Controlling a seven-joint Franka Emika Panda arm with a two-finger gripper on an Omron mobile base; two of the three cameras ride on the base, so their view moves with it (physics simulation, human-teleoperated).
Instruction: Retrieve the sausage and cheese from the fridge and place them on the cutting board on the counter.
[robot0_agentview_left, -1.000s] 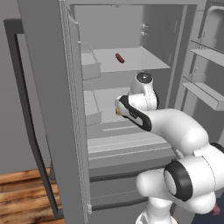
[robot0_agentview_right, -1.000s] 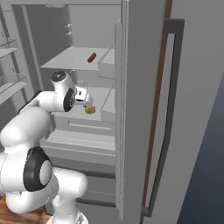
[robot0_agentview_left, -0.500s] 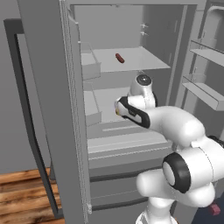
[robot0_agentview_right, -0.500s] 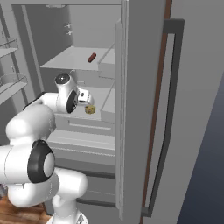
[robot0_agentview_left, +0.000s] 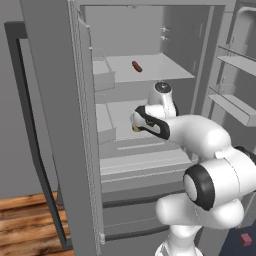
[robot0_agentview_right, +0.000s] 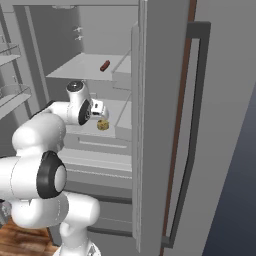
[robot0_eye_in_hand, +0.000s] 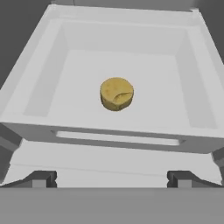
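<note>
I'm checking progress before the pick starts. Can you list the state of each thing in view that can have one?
fridge: doors open, interior exposed.
sausage: lying on the upper shelf, untouched.
cheese: resting on the shelf below, inside a white tray, not gripped.
gripper: open, fingers wide apart, aimed at the cheese and short of it.

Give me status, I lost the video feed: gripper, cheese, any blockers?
Gripper open, empty, aimed at cheese on fridge shelf. Sausage one shelf up. Nothing between jaws and cheese.
</note>
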